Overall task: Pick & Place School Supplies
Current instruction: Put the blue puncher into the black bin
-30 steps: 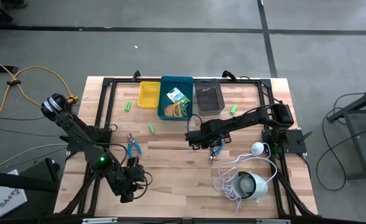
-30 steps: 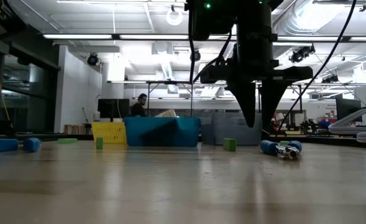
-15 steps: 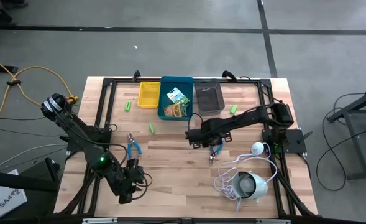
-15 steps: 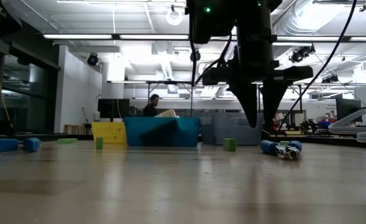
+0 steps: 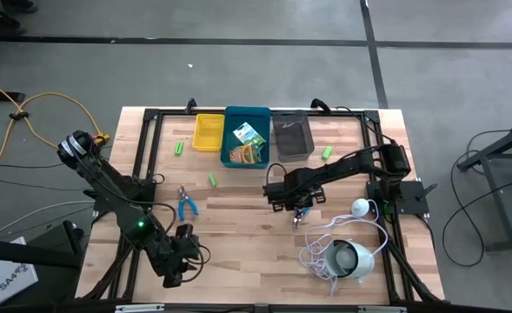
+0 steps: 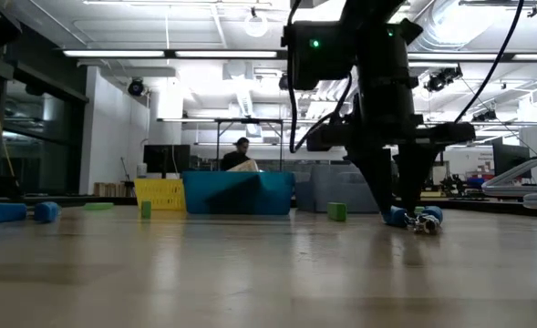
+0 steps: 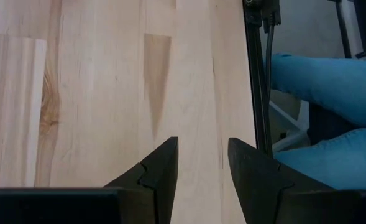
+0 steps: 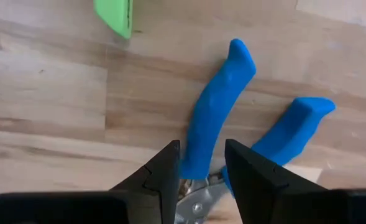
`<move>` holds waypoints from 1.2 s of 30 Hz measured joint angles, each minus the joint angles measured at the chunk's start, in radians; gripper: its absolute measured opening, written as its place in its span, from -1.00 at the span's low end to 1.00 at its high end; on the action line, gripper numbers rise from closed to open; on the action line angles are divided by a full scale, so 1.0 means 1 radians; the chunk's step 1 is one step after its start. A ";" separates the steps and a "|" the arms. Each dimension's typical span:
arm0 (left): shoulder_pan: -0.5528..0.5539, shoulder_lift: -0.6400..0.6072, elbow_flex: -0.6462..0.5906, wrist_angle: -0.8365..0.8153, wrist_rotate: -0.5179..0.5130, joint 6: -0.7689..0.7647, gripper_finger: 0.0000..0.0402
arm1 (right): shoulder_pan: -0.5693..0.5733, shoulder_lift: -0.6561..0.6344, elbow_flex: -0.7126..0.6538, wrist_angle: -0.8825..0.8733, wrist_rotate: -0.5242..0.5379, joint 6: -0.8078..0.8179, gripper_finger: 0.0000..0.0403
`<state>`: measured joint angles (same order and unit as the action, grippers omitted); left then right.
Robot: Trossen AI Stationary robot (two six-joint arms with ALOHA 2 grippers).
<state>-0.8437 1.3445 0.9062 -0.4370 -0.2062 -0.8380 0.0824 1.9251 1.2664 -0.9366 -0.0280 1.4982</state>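
Table [image 5: 238,235], pale wood planks inside a black frame, seen from above. Bins in a row at the 12 o'clock edge: yellow bin [image 5: 208,133], blue bin [image 5: 246,119], grey bin [image 5: 292,135]. Two crayon boxes [image 5: 249,145] lie inside the blue bin, one above the other. White device [image 5: 351,258] with coiled cord at about 4 o'clock. Right gripper [image 8: 201,163] near table centre, lowered over one pair of pliers [image 8: 217,127]; fingers parted, straddling the nearer blue handle, not closed on it as far as can be seen. Those pliers splay their two handles away from the wrist camera, the metal pivot toward it; in the overhead view their long axis runs roughly 1 to 7 o'clock. Left gripper [image 7: 201,165] at 7 o'clock, well above bare wood, fingers parted and empty. Second pair of pliers [image 5: 186,204] at 9 o'clock, long axis near 12 to 6, handles toward 6. Green pieces: one [image 5: 180,149] left of the yellow bin, one [image 5: 212,180] below it, one [image 5: 327,152] right of the grey bin.
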 joint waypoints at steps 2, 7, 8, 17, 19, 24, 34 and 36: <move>0.000 0.000 0.000 0.000 0.000 0.000 -0.31 | 0.000 0.000 -0.018 0.034 0.004 -0.001 -0.41; 0.000 0.000 0.000 0.007 0.000 0.001 -0.31 | 0.000 -0.003 -0.065 0.117 0.015 -0.001 -0.41; 0.000 0.000 0.000 0.008 0.000 0.001 -0.31 | 0.000 -0.004 -0.069 0.127 0.017 -0.001 -0.41; 0.000 0.000 0.000 0.023 -0.001 0.011 -0.31 | 0.001 -0.004 -0.073 0.125 0.048 -0.009 -0.44; 0.000 0.000 0.000 0.023 -0.002 0.011 -0.31 | 0.001 -0.004 -0.073 0.123 0.049 -0.009 -0.49; 0.000 0.000 0.000 0.023 -0.004 0.011 -0.31 | 0.001 -0.003 -0.074 0.121 0.050 -0.010 -0.66; 0.000 0.000 0.000 0.023 -0.004 0.011 -0.31 | 0.001 -0.002 -0.074 0.120 0.054 -0.029 -0.75; 0.000 0.000 0.000 0.023 -0.004 0.011 -0.31 | 0.001 -0.002 -0.074 0.120 0.054 -0.034 -0.76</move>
<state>-0.8436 1.3445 0.9062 -0.4141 -0.2100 -0.8265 0.0834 1.9232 1.1927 -0.8165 0.0257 1.4644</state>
